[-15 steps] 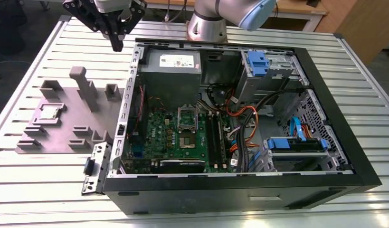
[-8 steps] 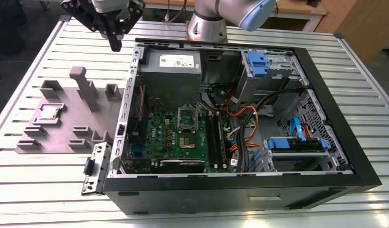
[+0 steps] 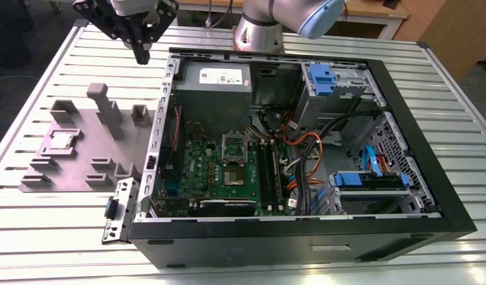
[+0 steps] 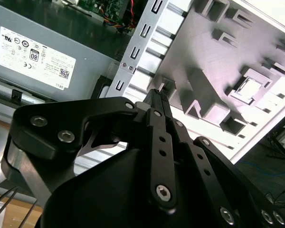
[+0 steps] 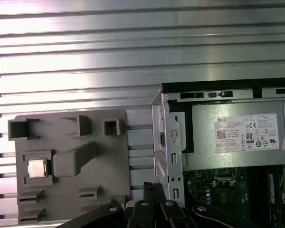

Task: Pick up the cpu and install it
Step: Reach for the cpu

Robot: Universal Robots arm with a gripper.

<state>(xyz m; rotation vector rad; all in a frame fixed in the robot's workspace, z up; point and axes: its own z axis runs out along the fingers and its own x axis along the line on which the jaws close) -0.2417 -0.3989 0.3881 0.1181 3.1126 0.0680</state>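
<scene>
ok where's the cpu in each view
Exterior view: the cpu sits in a pocket of the grey holder plate, on the exterior view's left.
First wrist view: cpu in that pocket, on the plate's side away from the computer case.
Second wrist view: cpu in that pocket, beyond the plate's tall post.
Shared landmark: the grey holder plate.

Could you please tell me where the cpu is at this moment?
The cpu sits in a square pocket of the grey holder plate on the slatted table, at the exterior view's left of the open computer case.
</scene>
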